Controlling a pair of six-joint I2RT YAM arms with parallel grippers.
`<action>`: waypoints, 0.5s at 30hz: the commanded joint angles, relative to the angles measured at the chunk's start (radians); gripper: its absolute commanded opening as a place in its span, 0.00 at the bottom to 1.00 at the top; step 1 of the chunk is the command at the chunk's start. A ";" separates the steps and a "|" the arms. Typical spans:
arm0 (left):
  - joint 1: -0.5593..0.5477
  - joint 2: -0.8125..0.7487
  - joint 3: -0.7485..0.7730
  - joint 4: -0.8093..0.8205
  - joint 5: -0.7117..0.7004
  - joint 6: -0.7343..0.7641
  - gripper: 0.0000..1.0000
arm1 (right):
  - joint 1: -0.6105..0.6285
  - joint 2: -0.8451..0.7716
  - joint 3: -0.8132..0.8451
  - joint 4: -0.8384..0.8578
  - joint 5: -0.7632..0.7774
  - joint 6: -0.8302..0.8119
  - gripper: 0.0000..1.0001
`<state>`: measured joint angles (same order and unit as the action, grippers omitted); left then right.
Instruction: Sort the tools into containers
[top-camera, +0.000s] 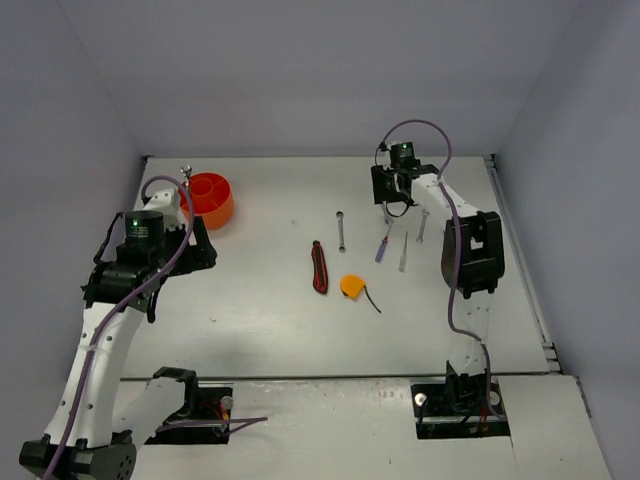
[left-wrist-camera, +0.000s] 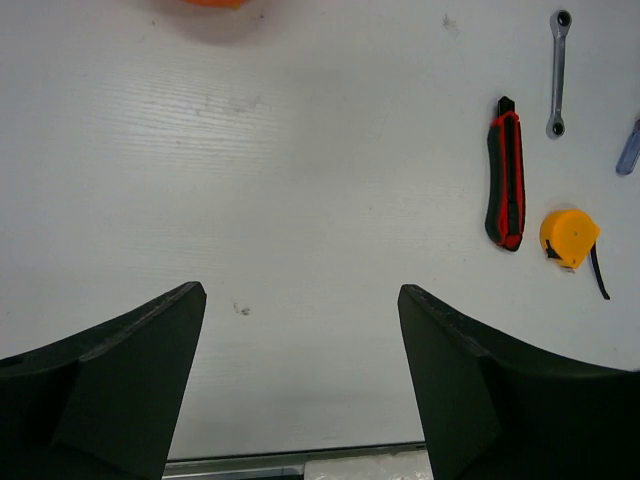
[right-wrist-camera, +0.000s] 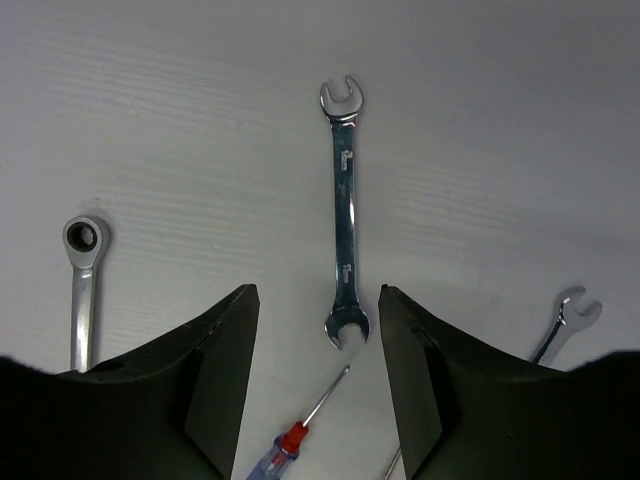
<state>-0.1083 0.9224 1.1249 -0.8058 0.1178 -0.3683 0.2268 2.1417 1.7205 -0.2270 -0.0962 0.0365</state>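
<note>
the right gripper (right-wrist-camera: 317, 292) hangs half open and holds nothing, just above the open-ended wrench (right-wrist-camera: 345, 230), which has one end lying in the gap between the two fingers. the step in hand seems to be the pick of this wrench. its shank runs along the gap, so the fingers would close across its narrow width, which is good. however, the gripper sits over the end and not over the middle. it is better to shift along the shank first, so that the tool does not tip when it is lifted. the wrench is thin and lies flat on the table (right-wrist-camera: 180, 120), so the fingertips must go down until they almost touch the surface. the tip of the screwdriver (right-wrist-camera: 290, 440) is close by and should not be caught. the orange tub (top-camera: 220, 212) stands at the far left, well apart from the wrench. the left gripper (left-wrist-camera: 300, 300) is also open and holds nothing, over the table.
</note>
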 joint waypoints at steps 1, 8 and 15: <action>-0.013 -0.057 -0.015 -0.032 -0.011 -0.005 0.75 | -0.001 0.082 0.099 0.018 -0.012 -0.027 0.48; -0.023 -0.060 -0.017 -0.038 0.009 -0.003 0.75 | -0.003 0.168 0.148 0.018 0.022 -0.056 0.45; -0.030 -0.030 -0.010 -0.036 0.005 0.012 0.75 | -0.007 0.200 0.169 0.017 0.021 -0.058 0.41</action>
<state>-0.1310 0.8746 1.0939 -0.8608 0.1158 -0.3683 0.2276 2.3300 1.8445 -0.2122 -0.0906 -0.0059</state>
